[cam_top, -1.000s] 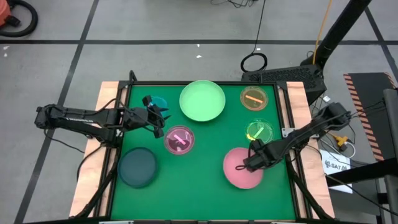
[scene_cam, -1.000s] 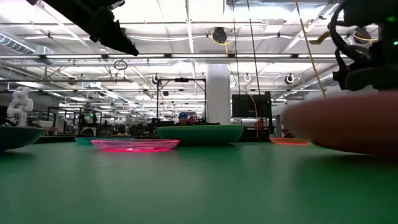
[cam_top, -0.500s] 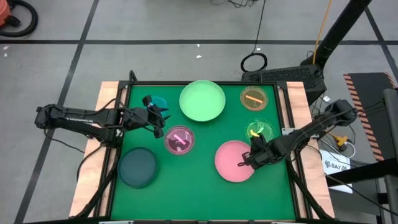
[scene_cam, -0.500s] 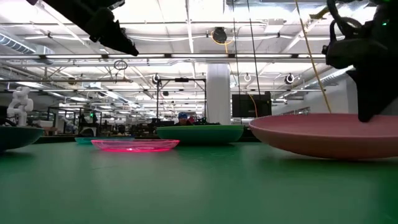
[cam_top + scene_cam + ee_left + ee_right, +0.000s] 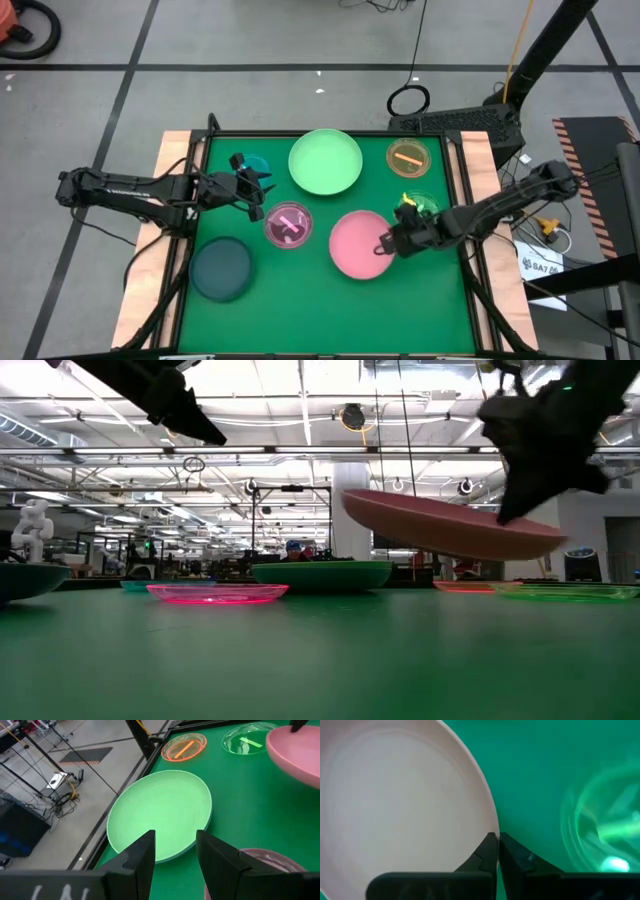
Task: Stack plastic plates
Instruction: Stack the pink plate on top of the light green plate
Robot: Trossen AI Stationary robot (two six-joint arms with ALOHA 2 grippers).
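Right tool (image 5: pixel 388 243) pinches rim of pink plate (image 5: pixel 360 244), I see plate tilted, lifted above table (image 5: pixel 300 300). Left tool (image 5: pixel 254 190) spread apart, above magenta plate (image 5: pixel 288 224).

Pink plate (image 5: pixel 358 244) tilted, lifted off the mat, light green plate (image 5: pixel 325 161) flat at the back
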